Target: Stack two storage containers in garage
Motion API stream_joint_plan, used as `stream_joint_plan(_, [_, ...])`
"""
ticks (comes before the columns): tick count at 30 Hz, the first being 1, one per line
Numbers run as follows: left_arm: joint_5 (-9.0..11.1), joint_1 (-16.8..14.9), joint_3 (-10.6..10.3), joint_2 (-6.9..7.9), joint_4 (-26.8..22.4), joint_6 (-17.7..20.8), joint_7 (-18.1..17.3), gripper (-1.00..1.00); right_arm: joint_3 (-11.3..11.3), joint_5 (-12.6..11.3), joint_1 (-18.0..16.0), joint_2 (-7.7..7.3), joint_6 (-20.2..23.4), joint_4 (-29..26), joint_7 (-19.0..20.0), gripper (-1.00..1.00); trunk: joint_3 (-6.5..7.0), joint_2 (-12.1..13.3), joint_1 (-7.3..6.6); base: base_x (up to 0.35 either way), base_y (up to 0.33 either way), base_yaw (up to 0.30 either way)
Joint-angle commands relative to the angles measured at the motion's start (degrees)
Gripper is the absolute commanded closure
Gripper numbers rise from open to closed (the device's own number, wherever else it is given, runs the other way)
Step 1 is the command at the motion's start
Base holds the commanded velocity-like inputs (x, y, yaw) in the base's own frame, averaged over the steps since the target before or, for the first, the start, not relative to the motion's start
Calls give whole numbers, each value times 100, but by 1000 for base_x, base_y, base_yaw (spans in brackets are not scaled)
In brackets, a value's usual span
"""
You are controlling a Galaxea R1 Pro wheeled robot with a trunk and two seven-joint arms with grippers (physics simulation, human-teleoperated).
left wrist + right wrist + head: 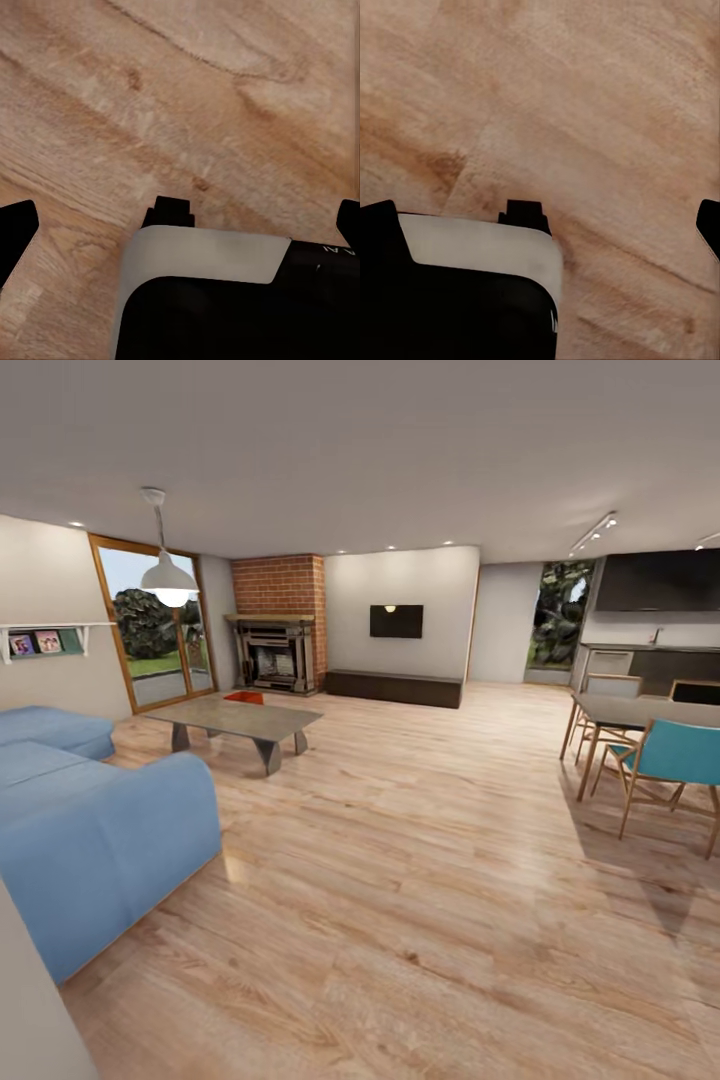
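I am in the living room, on its light wood plank floor [430, 880]. A red-orange storage container [243, 698] stands on the floor behind the low grey coffee table [262, 722], well ahead and to the left; only a small patch of it shows. In the left wrist view, my left gripper [180, 225] is open, its dark fingertips [16, 229] wide apart over the planks. My right gripper [540, 221] is open too, with one fingertip [709, 225] at the frame's edge. Neither holds anything. A white and black part of my own body [202, 255] lies under each gripper.
A blue sofa [90, 830] stands close at the left. At the right are a dining table [640, 712] and a teal chair [672, 760]. Far ahead are the brick column [280, 585], a wall TV [396, 621] and a long dark cabinet [395, 688].
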Motion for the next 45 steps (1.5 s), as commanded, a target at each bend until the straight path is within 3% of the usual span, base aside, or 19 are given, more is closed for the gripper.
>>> stream_joint_plan(1, [50, -3, -43, 0, -1, -2, 12, -100, 48, -50, -6, 4, -26, 16, 0, -100, -6, -3, 3, 322, 0, 0])
stream_joint_plan(45, [43, -3, -43, 9, -1, -2, 7, -100, 39, -68, 3, -8, -15, 16, 0, -100, -6, -3, 3, 322, 0, 0])
